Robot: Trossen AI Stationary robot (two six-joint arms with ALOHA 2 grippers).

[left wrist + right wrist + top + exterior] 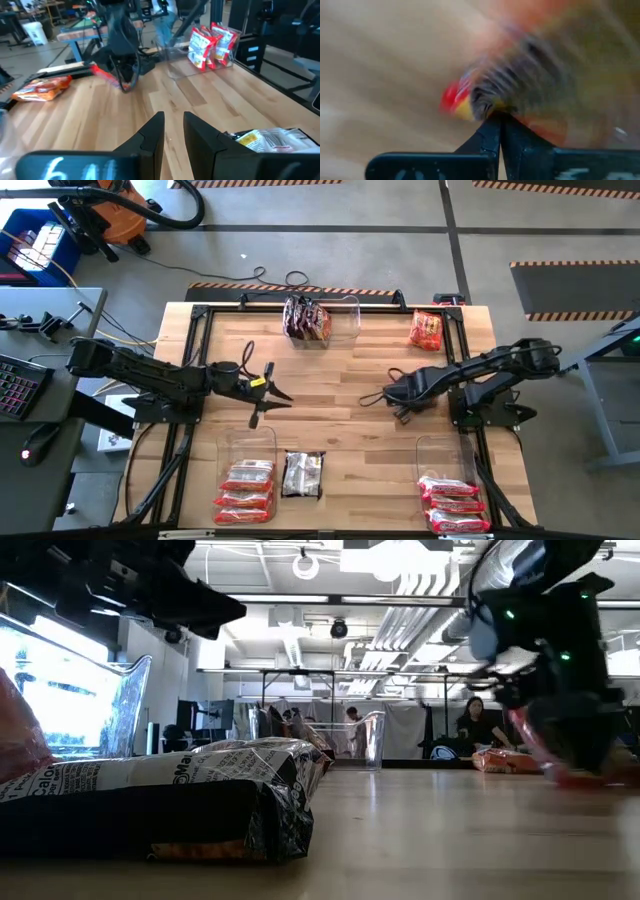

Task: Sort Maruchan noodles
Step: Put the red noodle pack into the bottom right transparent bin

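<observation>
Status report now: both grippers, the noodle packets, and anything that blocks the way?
Right gripper shut on a red packet at table centre. Left gripper slightly open, empty. Black-silver packet loose between the near bins; orange packet at the far edge. Nothing blocking.

The dark noodle packet (pixel 170 805) lying nearest in the low view shows partial print: "Calor" and "Mar".
</observation>
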